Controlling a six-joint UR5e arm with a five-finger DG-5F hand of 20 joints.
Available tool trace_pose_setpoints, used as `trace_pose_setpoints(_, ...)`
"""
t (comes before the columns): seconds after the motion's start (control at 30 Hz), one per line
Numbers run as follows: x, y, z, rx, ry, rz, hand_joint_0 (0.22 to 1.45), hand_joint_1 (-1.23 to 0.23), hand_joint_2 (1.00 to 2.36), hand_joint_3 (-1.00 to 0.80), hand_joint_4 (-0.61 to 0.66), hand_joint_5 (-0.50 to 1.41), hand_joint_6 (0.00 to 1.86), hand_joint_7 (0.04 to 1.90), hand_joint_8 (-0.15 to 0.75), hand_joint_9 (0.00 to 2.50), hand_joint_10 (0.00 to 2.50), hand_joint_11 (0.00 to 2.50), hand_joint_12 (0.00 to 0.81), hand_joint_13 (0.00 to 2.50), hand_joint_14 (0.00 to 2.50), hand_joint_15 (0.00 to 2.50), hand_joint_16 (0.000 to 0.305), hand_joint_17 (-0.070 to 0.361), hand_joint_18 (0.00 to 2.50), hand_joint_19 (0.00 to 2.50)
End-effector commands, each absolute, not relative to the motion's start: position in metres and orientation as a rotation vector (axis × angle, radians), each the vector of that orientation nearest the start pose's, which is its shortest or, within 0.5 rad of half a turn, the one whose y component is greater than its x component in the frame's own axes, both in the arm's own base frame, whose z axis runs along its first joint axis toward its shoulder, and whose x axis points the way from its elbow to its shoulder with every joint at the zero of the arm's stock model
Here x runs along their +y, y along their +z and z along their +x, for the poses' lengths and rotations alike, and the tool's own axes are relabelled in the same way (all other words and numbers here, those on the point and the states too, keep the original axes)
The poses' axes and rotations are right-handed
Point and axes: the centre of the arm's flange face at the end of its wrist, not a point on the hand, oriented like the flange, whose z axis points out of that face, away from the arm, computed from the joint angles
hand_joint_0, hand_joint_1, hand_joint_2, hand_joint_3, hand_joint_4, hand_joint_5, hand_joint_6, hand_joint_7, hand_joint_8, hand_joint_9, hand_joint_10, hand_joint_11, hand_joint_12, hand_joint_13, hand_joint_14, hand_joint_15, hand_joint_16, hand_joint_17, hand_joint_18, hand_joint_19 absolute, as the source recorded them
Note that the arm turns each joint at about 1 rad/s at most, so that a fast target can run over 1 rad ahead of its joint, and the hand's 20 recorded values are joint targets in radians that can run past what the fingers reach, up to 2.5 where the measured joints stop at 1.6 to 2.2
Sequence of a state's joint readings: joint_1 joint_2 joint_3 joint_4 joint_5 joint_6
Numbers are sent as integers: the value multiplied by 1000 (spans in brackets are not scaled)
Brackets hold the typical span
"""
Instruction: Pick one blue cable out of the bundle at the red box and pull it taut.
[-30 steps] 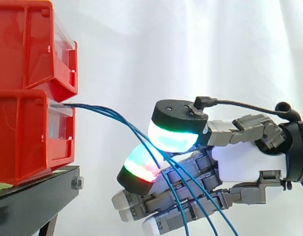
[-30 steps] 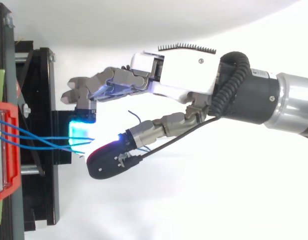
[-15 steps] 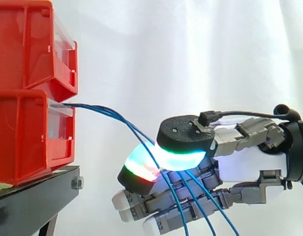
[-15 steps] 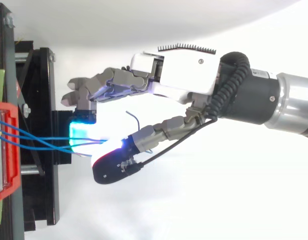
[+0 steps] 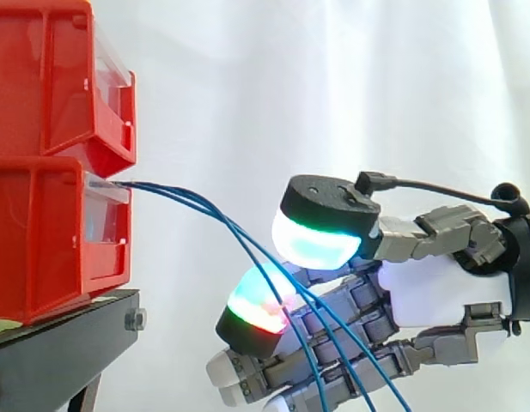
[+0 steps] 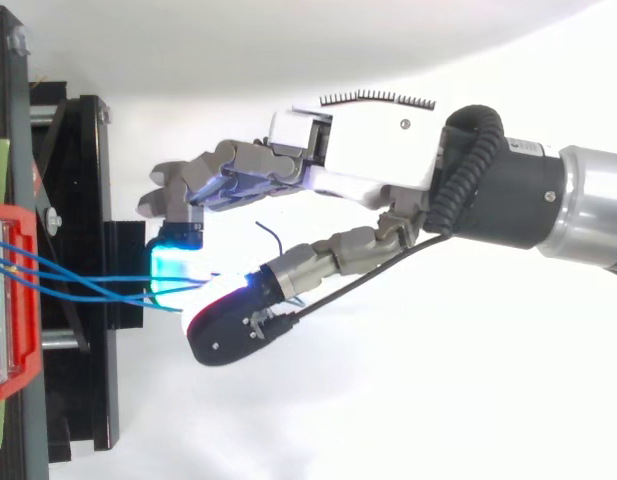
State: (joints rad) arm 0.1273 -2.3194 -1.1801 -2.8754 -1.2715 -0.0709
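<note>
Selection step by the look of it: no single cable isolated, nothing taut yet. Emerging from the lower red box (image 5: 41,232) at the left, atop the black stand (image 5: 58,335), as a bundle of blue cables (image 5: 198,202); sagging rightward and down in loose arcs, crossing in front of the hand (image 5: 436,287) and running off the bottom of the side view. Reaching in from the right, fingers (image 6: 218,165) extended toward the box, spread rather than clamped: thumb pad (image 5: 320,245) standing clear above the glowing finger pad (image 5: 260,305), with the strands threading the gap between. Contact between strands and pads: impossible to tell.

Next, probably: tease one strand apart from its neighbours, close thumb pad onto finger pad to pinch that one alone, then draw back rightward, away from the box, until free of slack. Likely snag: trapping two or three strands together, lying so close.
</note>
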Motion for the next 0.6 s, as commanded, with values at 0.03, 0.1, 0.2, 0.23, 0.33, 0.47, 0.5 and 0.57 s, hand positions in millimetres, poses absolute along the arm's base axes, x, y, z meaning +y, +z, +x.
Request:
trace_pose_setpoints(0.03, -67, 230, 756, 1205, 971, 1306, 551, -636, 1000, -500, 223, -168, 860, 922, 328, 404, 2, 115, 362, 174, 0, 34, 54, 121, 334, 164)
trace_pose_setpoints(0.1, -67, 231, 756, 1206, 972, 1310, 586, -627, 1006, -417, 210, -164, 850, 955, 323, 404, 2, 114, 356, 170, 0, 33, 52, 118, 322, 165)
trace_pose_setpoints(0.2, -68, 231, 756, 1208, 969, 1315, 592, -642, 1012, -332, 202, -167, 854, 983, 324, 403, 2, 114, 354, 168, 0, 30, 52, 118, 318, 168)
trace_pose_setpoints(0.23, -68, 232, 756, 1206, 970, 1314, 593, -648, 1013, -320, 205, -168, 856, 985, 324, 402, 2, 126, 354, 168, 0, 27, 52, 117, 318, 169)
trace_pose_setpoints(0.33, -69, 232, 756, 1208, 967, 1316, 592, -686, 1016, -246, 208, -172, 860, 1026, 323, 401, 2, 121, 354, 169, 0, 22, 52, 117, 320, 160)
trace_pose_setpoints(0.47, -70, 233, 756, 1205, 966, 1316, 598, -723, 1018, -183, 204, -176, 879, 1007, 324, 402, 2, 126, 354, 173, 0, 26, 52, 117, 330, 157)
trace_pose_setpoints(0.5, -69, 234, 757, 1205, 969, 1315, 601, -730, 1019, -179, 204, -176, 882, 1002, 325, 402, 3, 131, 354, 174, 0, 22, 52, 117, 333, 156)
trace_pose_setpoints(0.57, -70, 239, 755, 1206, 970, 1314, 609, -748, 1018, -178, 197, -177, 885, 992, 325, 403, 2, 133, 355, 177, 0, 16, 52, 117, 341, 148)
